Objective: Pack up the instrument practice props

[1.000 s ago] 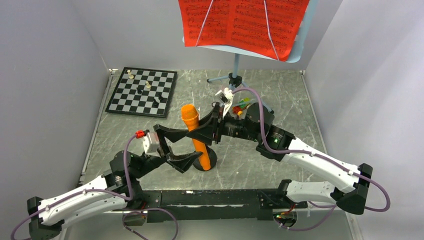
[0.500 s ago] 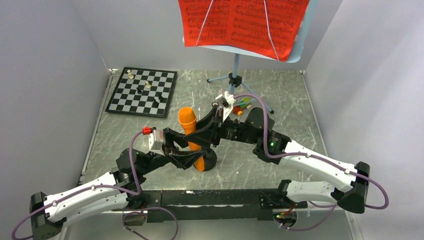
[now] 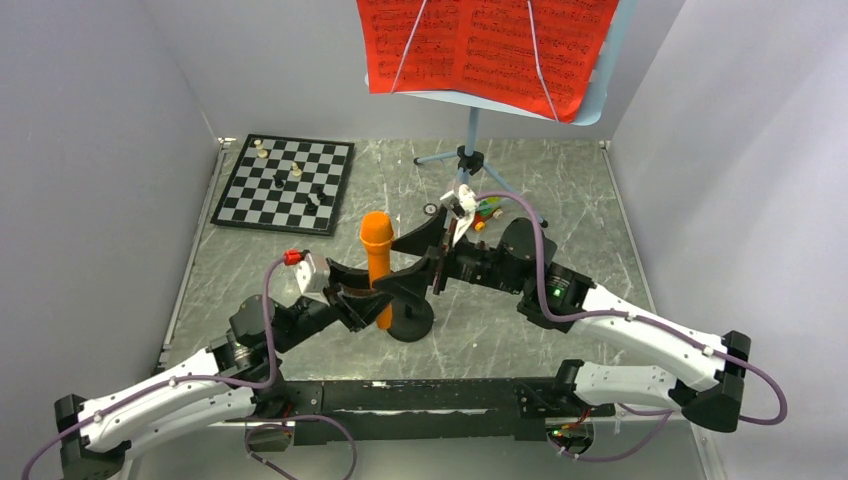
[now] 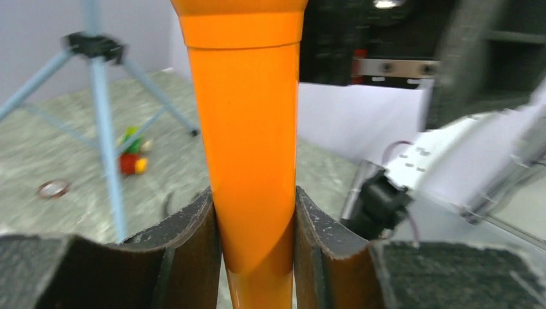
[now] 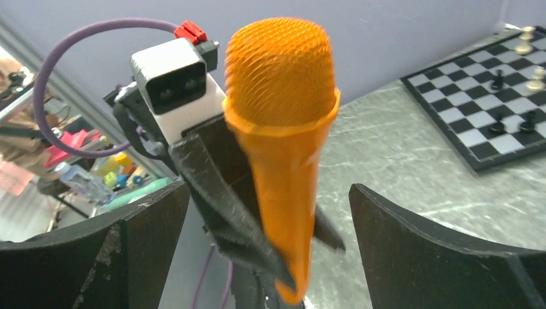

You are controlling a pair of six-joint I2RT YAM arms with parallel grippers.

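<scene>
— How is the left hand (image 4: 256, 235) set?
— It is clamped on the shaft of the orange microphone (image 3: 377, 250), with a pad pressed against either side, below the mesh head. The arm is reached forward from the near left.

— And the right hand (image 5: 267, 193)?
— Its fingers are spread wide, one to each side of the microphone, and no contact is seen. That arm is stretched in from the right.

— Where is the microphone found?
— It is held up in the air by the left hand, off its black round base (image 3: 412, 322), mid-counter (image 3: 560, 190). Red sheet-music pages (image 3: 480, 45) are carried on the light-blue music stand (image 3: 470, 135) at the far end.
</scene>
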